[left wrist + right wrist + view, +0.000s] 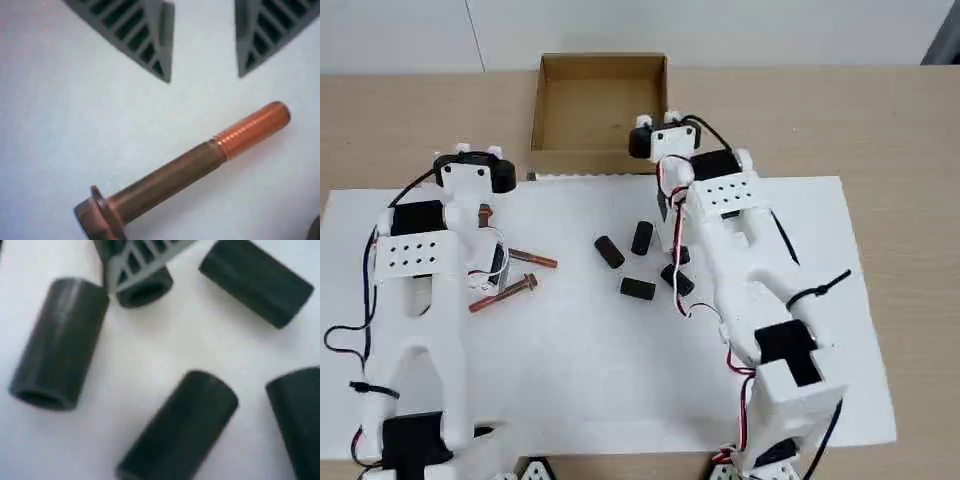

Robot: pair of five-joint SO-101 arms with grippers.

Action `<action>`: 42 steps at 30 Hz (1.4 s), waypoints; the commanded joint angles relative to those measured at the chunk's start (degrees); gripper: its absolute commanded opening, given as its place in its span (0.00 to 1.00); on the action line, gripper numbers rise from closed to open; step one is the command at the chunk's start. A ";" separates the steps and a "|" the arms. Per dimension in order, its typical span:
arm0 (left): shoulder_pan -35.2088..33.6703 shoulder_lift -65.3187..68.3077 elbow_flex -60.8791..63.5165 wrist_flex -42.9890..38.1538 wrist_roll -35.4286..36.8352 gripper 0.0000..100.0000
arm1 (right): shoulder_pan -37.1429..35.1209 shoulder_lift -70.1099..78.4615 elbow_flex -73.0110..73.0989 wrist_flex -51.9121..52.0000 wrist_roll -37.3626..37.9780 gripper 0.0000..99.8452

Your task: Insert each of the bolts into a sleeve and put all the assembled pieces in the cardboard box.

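The left end effector point(204, 75) hangs open, its jaws spread wide just above a copper-coloured bolt point(170, 180) that lies flat on the white sheet point(570, 370), clear of both tips. In the high view, loose bolts point(505, 293) lie at the sheet's 9 o'clock, beside the left arm. The cardboard box point(537, 100) sits on the worktop point(900, 120) at 12 o'clock, just beyond the sheet's far edge. Five black sleeves point(637, 289) lie scattered just past the sheet's middle toward 3 o'clock, well apart from the bolts. The right end effector point(135, 265) is low among them, over one sleeve; I cannot tell whether it is open or closed.
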 commanded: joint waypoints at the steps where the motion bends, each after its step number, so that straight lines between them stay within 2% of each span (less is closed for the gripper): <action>1: 0.09 0.00 -2.33 -0.88 -0.26 0.09 | -0.92 0.84 -2.64 -1.89 0.35 0.13; 19: -0.18 0.00 -2.15 -0.88 -1.85 0.09 | -1.36 10.59 -2.64 -6.73 0.09 0.13; 24: -0.18 0.00 -2.15 -0.79 -1.67 0.08 | -1.36 11.82 -2.64 -7.16 0.09 0.00; 27: -0.18 0.00 -2.15 -0.62 -1.58 0.08 | -0.84 10.42 -3.08 -6.46 0.09 0.00; 31: 0.00 -0.44 -2.42 0.44 -1.41 0.07 | -0.22 5.23 -6.24 -2.42 0.18 0.00; 34: 0.09 -0.35 -6.46 5.19 -1.41 0.00 | 0.57 -0.13 -9.67 2.33 0.62 0.00; 38: -0.09 0.09 -15.43 11.96 -1.32 0.01 | 2.77 -6.20 -13.10 9.19 0.62 0.00; 42: 0.00 0.18 -20.00 12.22 -0.35 0.01 | 6.11 -10.77 -13.19 14.73 3.08 0.00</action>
